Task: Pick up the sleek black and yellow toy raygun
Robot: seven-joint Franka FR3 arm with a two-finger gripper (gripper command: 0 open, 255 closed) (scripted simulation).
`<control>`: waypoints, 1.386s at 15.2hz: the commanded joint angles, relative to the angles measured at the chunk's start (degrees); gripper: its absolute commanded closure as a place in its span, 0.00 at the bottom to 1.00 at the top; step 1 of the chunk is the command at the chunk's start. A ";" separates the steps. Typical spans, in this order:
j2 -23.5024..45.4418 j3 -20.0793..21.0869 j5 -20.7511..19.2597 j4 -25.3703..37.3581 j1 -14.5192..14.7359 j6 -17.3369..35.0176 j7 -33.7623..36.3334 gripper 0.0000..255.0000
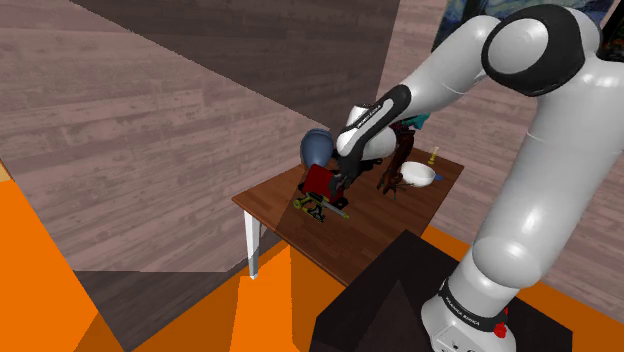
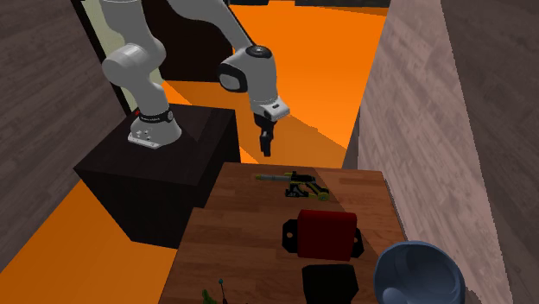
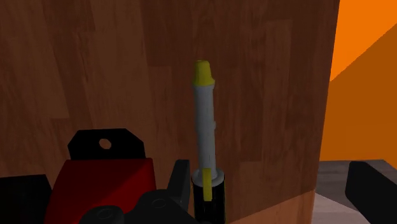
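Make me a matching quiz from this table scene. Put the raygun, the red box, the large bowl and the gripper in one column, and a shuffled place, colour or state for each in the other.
1 raygun
2 red box
3 large bowl
4 gripper

A blue-grey, at the second exterior view's lower right
B hanging over the raygun, jaws open
C lying flat, yellow tip
D between the raygun and the large bowl

Pairs: 1C, 2D, 3A, 4B

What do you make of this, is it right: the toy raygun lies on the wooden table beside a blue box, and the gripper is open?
One thing is wrong: the box beside the raygun is red, not blue, as the second exterior view shows. The rest holds: the raygun lies on the wooden table, and the gripper is open.
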 commanded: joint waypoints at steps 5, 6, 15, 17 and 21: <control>14.40 2.48 6.68 7.96 -3.34 6.54 -6.76 0.00; 16.74 3.08 7.45 9.53 -4.14 7.34 -7.68 0.00; 26.72 5.89 9.79 14.49 -7.05 12.50 -10.42 0.00; 27.18 6.02 9.87 14.66 -7.16 12.80 -10.51 0.00; 27.19 6.01 9.87 14.69 -7.15 12.78 -10.50 1.00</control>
